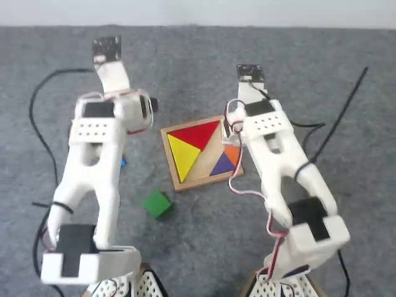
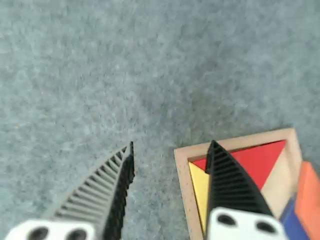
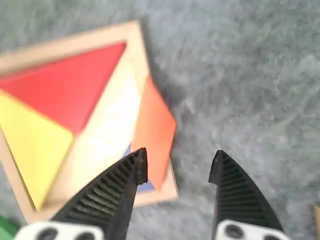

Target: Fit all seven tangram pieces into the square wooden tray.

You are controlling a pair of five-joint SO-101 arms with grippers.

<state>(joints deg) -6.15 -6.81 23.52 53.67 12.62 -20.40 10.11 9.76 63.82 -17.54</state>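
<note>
The square wooden tray (image 1: 179,183) lies mid-table and holds a red triangle (image 1: 199,134), a yellow triangle (image 1: 181,154) and a purple triangle (image 1: 221,164). An orange piece (image 3: 155,132) lies tilted across the tray's rim (image 3: 75,42) on the side of my right arm. My right gripper (image 3: 181,153) hangs open just above that orange piece, one finger over it and the other over the carpet. My left gripper (image 2: 172,145) is open and holds nothing, above the carpet at the tray's far corner (image 2: 182,170). A green piece (image 1: 156,203) lies loose on the carpet near the tray.
A small blue piece (image 1: 124,162) peeks out beside the left arm (image 1: 93,161). Black cables run along the carpet on both outer sides. Grey carpet stretches open beyond the tray and between the two arm bases.
</note>
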